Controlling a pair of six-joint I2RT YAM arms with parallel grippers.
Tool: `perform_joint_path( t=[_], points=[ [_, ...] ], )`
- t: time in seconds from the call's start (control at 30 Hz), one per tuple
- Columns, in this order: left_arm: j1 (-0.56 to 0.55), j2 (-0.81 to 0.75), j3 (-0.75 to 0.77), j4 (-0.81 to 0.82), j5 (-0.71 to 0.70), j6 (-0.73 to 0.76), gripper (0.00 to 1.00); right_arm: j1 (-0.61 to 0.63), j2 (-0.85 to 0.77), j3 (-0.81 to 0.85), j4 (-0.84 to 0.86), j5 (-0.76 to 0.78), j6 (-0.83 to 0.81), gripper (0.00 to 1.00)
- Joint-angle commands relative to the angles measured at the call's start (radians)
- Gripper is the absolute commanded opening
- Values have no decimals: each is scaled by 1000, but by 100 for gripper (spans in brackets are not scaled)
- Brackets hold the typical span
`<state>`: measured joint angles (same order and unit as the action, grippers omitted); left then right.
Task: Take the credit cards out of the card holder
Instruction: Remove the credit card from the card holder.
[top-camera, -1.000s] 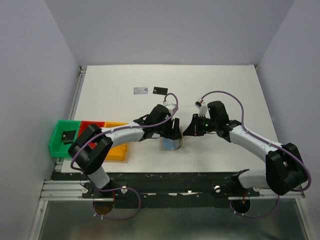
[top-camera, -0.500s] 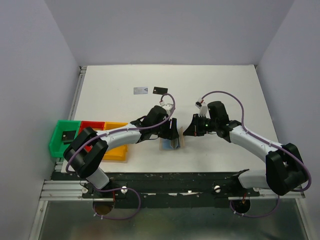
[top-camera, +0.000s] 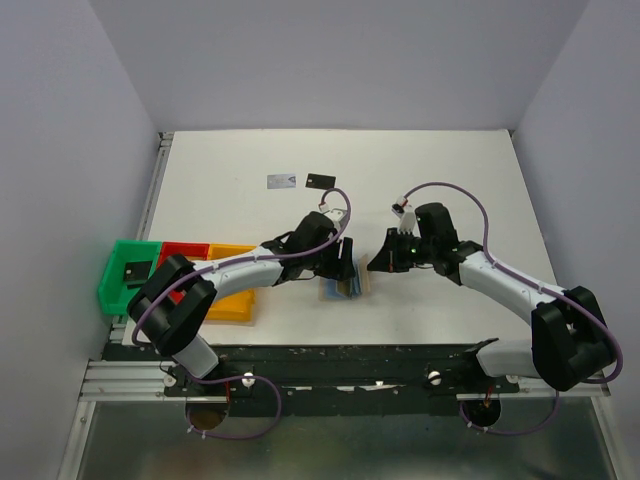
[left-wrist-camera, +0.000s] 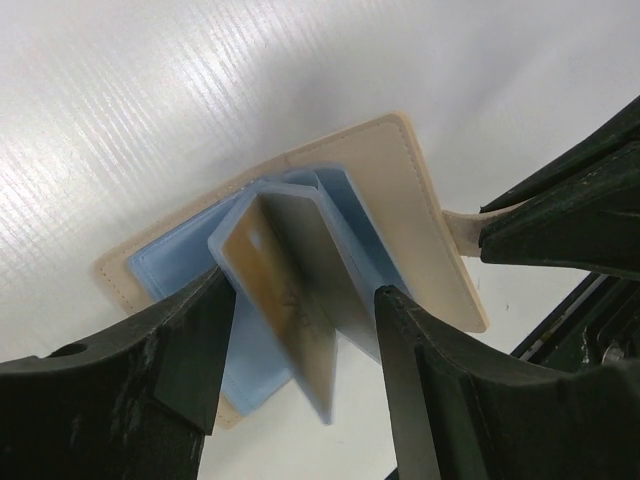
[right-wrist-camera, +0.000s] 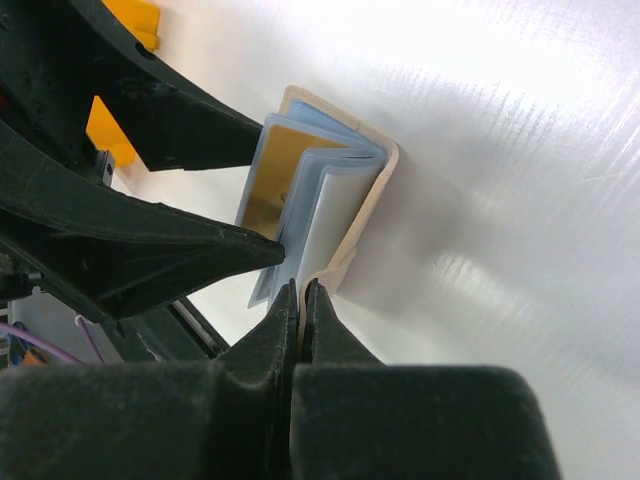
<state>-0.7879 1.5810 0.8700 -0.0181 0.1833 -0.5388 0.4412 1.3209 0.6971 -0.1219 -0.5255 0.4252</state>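
Note:
The card holder (top-camera: 346, 288) lies open near the table's front, with light-blue panels and a tan border (left-wrist-camera: 400, 190). An orange-gold card (left-wrist-camera: 285, 300) sits in a raised blue panel; it also shows in the right wrist view (right-wrist-camera: 262, 190). My left gripper (top-camera: 347, 262) is open, its fingers (left-wrist-camera: 190, 350) on either side of that panel. My right gripper (top-camera: 376, 262) is shut on the holder's tan tab (right-wrist-camera: 335, 268) at its right edge. A silvery card (top-camera: 282, 181) and a black card (top-camera: 320, 180) lie on the table further back.
Green (top-camera: 112, 285), red (top-camera: 192, 247) and yellow (top-camera: 238, 303) bins stand at the left front edge. A black card (top-camera: 133, 272) lies in the green bin. The walls enclose the table on three sides.
The left gripper has shifted slightly to the left over the holder. The holder's blue panels now fan out more. The right arm has held still.

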Motion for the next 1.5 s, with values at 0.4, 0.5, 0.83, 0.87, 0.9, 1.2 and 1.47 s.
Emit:
perform_joint_path(
  t=[0.4,0.5,0.83,0.87,0.9,1.2,1.47],
  points=[
    [-60,85,135,-115,-38,88,71,-2,-26,-48,-35,117,12,0],
    [-68,91,144,-129,-45,94,71,-2,-32,-56,-36,130,14,0],
    [-66,70,104,-132,-91,83,70,-2,-34,-56,-32,127,10,0],
    [-66,67,101,-134,-99,85,71,-4,-34,-56,-30,128,10,0],
    [-66,65,96,-137,-108,83,71,-2,-32,-56,-32,127,10,0],
    [-62,2,32,-152,-220,33,69,-2,-34,-59,-32,131,12,0],
    [-47,-70,-40,-155,-301,-6,68,-2,-34,-64,-30,137,9,0]
  ],
)
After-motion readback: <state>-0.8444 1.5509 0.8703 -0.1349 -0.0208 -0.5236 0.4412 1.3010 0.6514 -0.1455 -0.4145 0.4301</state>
